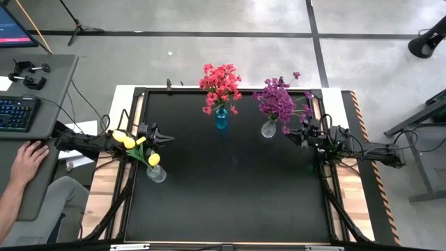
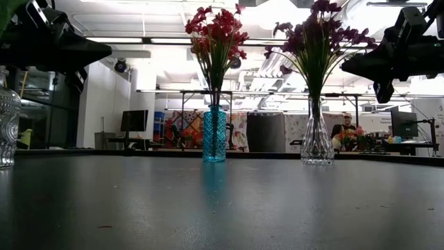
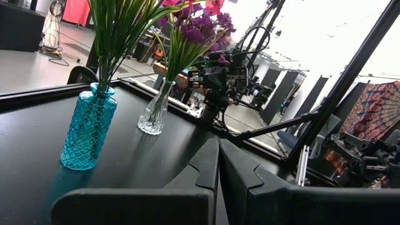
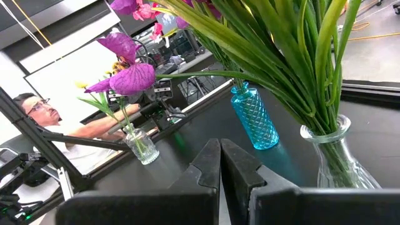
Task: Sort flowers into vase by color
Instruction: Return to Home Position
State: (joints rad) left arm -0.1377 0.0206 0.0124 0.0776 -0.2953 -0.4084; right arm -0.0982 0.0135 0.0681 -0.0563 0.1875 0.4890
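Around my black table lies grey concrete floor crossed by dark tape lines. A grey side desk with a keyboard stands off its left edge. Bright ceiling lights glow overhead.

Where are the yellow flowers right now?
High view: the yellow flowers stand in the clear vase near the table's left edge, just beside the left gripper.

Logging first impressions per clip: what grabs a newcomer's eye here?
Three bouquets on the black table: red-pink flowers in a blue vase at far centre, purple flowers in a clear vase beside the right gripper, yellow flowers by the left gripper. Both are shut.
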